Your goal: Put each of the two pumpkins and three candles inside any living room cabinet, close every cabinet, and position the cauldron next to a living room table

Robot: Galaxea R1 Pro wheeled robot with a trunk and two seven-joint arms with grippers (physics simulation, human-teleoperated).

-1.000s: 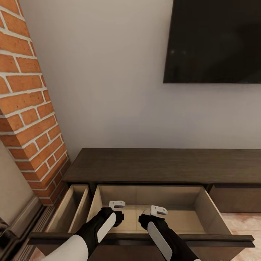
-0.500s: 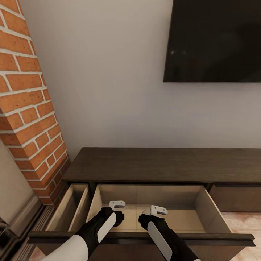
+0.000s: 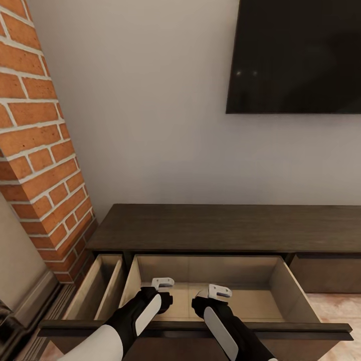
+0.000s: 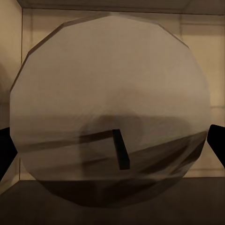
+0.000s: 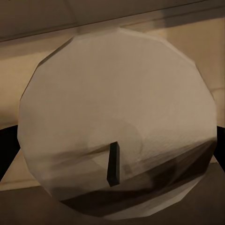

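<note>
A long dark cabinet (image 3: pixel 225 228) is seen against the wall, below a black screen (image 3: pixel 296 55) and beside a brick column (image 3: pixel 35 150). Its wide middle drawer (image 3: pixel 293 296) is pulled out, and a narrower drawer (image 3: pixel 98 291) to the left is open as well. Both arms are reached in over the drawer front, the left gripper (image 3: pixel 162 284) and the right gripper (image 3: pixel 219 291) hanging side by side above the pale drawer floor.

In the left wrist view a candle (image 4: pixel 110 112) is seen end-on, wick toward the camera, with dark fingertips (image 4: pixel 216 140) at either flank; the left gripper is judged to be closed on it. In the right wrist view a second candle (image 5: pixel 117 122) is seen the same way, apparently gripped likewise, though the fingers are barely visible there.

Each candle's long axis runs along its gripper's fingers, pointing down into the drawer. The drawer floor lies directly beyond both candles, so release is judged to be the coming move, with neither arm clearly nearer.
</note>
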